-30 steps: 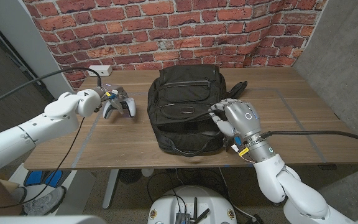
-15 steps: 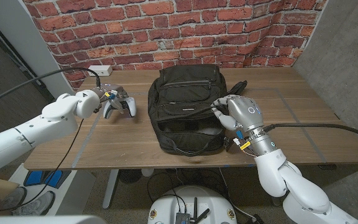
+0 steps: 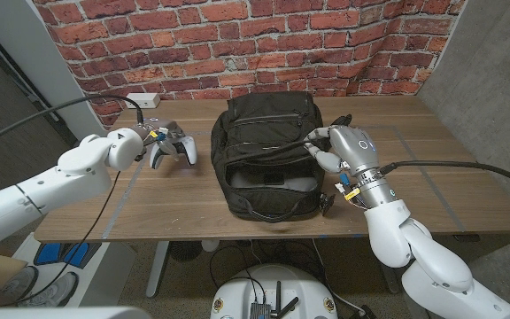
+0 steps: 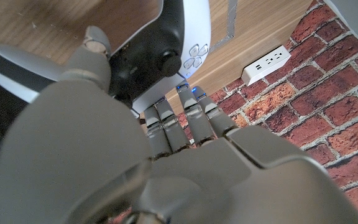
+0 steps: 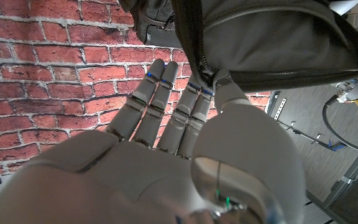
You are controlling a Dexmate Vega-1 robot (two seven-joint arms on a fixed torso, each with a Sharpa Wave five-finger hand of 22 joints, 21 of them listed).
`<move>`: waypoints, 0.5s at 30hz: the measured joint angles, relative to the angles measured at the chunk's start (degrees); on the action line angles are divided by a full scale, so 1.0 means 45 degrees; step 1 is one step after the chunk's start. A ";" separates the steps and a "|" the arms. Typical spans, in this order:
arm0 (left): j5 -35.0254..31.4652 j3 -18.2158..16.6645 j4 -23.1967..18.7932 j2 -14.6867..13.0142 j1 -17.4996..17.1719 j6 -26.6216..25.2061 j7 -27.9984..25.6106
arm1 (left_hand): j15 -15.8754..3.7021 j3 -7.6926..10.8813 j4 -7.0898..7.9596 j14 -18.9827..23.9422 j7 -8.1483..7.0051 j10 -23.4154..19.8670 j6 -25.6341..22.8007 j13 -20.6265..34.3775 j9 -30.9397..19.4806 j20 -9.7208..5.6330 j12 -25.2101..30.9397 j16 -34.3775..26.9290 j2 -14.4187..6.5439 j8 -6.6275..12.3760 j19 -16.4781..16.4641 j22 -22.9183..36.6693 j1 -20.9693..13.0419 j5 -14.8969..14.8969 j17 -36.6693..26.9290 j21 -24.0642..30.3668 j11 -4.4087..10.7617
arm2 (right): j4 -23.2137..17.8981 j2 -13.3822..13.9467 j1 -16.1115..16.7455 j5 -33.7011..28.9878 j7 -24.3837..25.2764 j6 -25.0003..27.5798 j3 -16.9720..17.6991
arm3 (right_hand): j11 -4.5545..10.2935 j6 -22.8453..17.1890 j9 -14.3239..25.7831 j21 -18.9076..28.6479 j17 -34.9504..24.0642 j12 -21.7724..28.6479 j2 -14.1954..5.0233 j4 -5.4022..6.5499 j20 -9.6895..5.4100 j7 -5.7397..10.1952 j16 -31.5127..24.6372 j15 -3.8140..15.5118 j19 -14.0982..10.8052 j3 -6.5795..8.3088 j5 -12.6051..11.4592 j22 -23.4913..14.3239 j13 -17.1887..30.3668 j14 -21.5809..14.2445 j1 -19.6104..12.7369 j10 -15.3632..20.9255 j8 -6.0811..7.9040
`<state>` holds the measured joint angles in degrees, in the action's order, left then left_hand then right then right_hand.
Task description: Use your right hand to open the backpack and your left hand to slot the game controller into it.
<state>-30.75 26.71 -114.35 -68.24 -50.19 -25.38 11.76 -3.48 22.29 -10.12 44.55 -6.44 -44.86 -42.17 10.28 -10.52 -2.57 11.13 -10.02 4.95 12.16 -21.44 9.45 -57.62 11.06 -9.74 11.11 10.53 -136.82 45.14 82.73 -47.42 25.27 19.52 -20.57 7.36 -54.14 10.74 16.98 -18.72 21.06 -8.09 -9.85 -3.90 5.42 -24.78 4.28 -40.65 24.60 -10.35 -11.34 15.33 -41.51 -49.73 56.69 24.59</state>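
right hand (image 3: 343, 149) pinching backpack (image 3: 268, 155) flap edge, lifting to expose opening; left hand (image 3: 135, 143) clamped on game controller (image 3: 172, 147), ready for slotting in.

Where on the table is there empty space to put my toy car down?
The biggest bare patch of table is right of the right hand, out to the edge. Another lies at the near left corner, in front of the controller. The middle is crowded by the backpack; the strip between the backpack and the left hand holding the controller is narrow.
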 measured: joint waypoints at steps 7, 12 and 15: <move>0.0034 -0.0114 -0.0454 -0.0124 -0.0209 -0.0410 -0.0004 | -0.0001 0.0000 0.0000 -0.0001 0.0000 -0.0016 0.0000 -0.0003 0.0001 0.0001 -0.0026 -0.0041 0.0000 0.0047 0.0001 0.0000 0.0000 0.0046 -0.0005 0.0000 -0.0015 | -0.0099 -0.0145 -0.0121 0.0673 -0.0237 -0.0010 0.0284 | 0.0009 -0.0067 0.0001 0.0048 -0.0063 0.0000 0.0030 0.0000 0.0001 -0.0067 0.0000 0.0003 0.0001 0.0000 0.0001 0.0001 0.0116 -0.0135 -0.0031 0.0009 -0.0004; 0.0035 -0.0126 -0.0647 -0.0171 -0.0274 -0.0665 -0.0004 | -0.0002 0.0003 -0.0003 -0.0002 0.0000 -0.0018 0.0000 -0.0005 0.0002 0.0001 -0.0035 -0.0041 0.0000 0.0047 0.0001 0.0000 0.0000 0.0048 -0.0005 0.0000 -0.0017 | -0.0136 -0.0276 -0.0221 0.1123 -0.0320 -0.0074 0.0516 | 0.0051 -0.0075 0.0002 0.0147 -0.0071 0.0079 -0.0030 -0.0001 -0.0044 -0.0075 -0.0001 0.0026 -0.0044 -0.0002 -0.0006 -0.0019 0.0185 -0.0250 -0.0238 0.0050 -0.0020; 0.0028 -0.0126 -0.0744 -0.0187 -0.0294 -0.0759 -0.0001 | -0.0002 0.0038 -0.0038 -0.0002 0.0000 -0.0020 0.0000 -0.0006 0.0002 0.0001 -0.0061 -0.0041 0.0000 0.0047 0.0002 0.0000 0.0000 0.0048 -0.0004 0.0000 -0.0019 | -0.0151 -0.0335 -0.0269 0.1423 -0.0362 -0.0109 0.0616 | 0.0061 -0.0076 0.0002 0.0148 -0.0125 0.0079 -0.0030 -0.0001 -0.0044 -0.0076 -0.0001 0.0032 -0.0044 -0.0003 -0.0062 -0.0061 0.0233 -0.0256 -0.0237 0.0061 -0.0023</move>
<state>-30.62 26.15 -117.70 -69.08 -51.51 -28.80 11.76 -3.49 22.46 -10.29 44.54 -6.44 -44.95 -42.17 10.25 -10.51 -2.56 10.85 -10.20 4.95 12.37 -21.43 9.45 -57.62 11.28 -9.75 11.11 10.44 -137.50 43.63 81.52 -41.02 23.64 19.03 -17.80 7.63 -54.48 10.74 17.64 -19.28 21.42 -8.23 -9.85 -4.10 5.08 -24.79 4.43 -40.85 24.59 -10.63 -11.62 16.38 -42.66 -50.80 56.96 24.49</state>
